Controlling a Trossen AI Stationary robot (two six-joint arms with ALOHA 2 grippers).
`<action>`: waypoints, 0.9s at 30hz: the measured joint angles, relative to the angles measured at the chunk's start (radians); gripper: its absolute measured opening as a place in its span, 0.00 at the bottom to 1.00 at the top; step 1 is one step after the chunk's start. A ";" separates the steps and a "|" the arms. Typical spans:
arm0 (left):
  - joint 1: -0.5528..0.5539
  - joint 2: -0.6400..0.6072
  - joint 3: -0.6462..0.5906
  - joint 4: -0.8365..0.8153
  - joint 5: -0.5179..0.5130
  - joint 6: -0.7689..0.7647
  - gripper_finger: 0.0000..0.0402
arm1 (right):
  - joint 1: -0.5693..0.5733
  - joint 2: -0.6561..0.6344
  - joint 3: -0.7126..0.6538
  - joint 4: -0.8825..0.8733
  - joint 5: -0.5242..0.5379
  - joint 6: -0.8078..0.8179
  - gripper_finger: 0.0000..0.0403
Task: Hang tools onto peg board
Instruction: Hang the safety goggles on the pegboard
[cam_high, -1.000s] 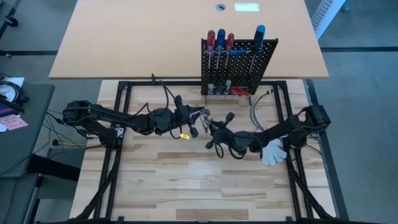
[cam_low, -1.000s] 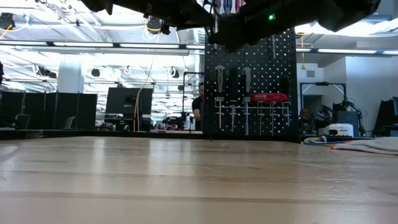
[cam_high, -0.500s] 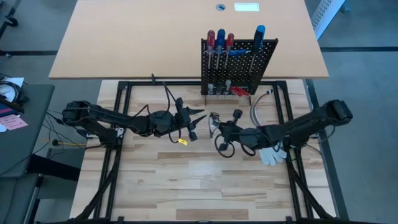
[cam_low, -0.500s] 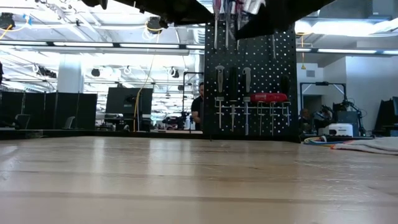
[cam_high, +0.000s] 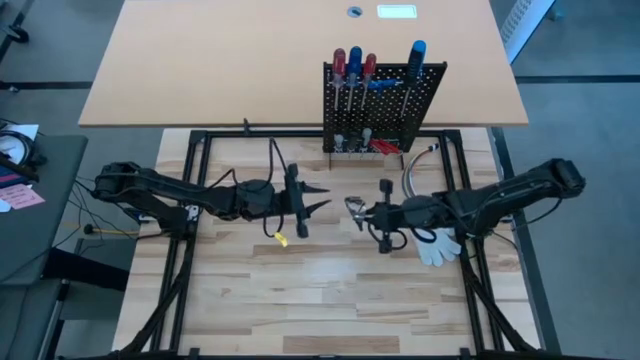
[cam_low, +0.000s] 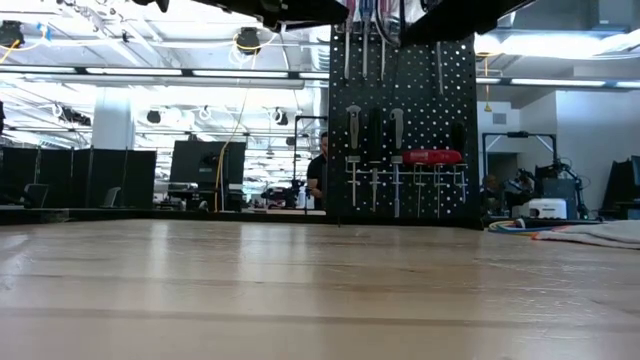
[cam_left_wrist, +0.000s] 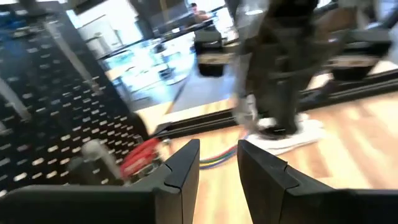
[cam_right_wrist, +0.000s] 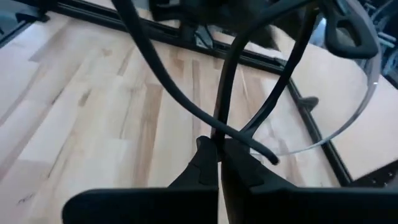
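The black peg board (cam_high: 385, 100) stands upright at the table's far edge. Screwdrivers with red and blue handles (cam_high: 355, 62) stick up along its top, and red pliers (cam_low: 432, 156) hang low on it. My left gripper (cam_high: 322, 198) is open and empty above the middle of the table, left of my right gripper (cam_high: 358, 208). My right gripper is shut on clear safety glasses (cam_right_wrist: 354, 106) with thin black arms, not one of the hand tools. In the left wrist view the open fingers (cam_left_wrist: 217, 174) face the board (cam_left_wrist: 43, 106) and the right arm. My right gripper pinches the safety glasses between its two fingers where the two black temple arms cross (cam_right_wrist: 219, 132). The fingers lie about level, pointing toward the table's left. The glasses are lifted clear of the table, and the clear lens (cam_right_wrist: 357, 115) curves out beyond the fingertips.
A white glove (cam_high: 440, 245) lies on the table under the right arm, near the right edge. A bundle of cables (cam_high: 412, 175) curves in front of the board's right end. Bare wood slats (cam_high: 320, 290) stretch toward the near edge. People and desks show in the room behind.
The two grippers were close together a second ago and have drawn apart. The left one has shifted slightly toward the table's near edge. The right one has moved toward the table's right, taking the glasses with it.
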 joint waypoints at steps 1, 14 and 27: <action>0.000 0.000 0.000 -0.001 0.014 0.001 0.26 | -0.002 0.000 0.000 0.000 0.023 0.009 0.01; -0.046 0.123 0.000 0.212 0.042 0.167 0.26 | -0.045 0.089 -0.001 0.164 0.116 0.068 0.01; -0.058 0.243 0.000 0.481 -0.171 0.149 0.24 | -0.045 0.184 -0.001 0.325 0.123 0.013 0.01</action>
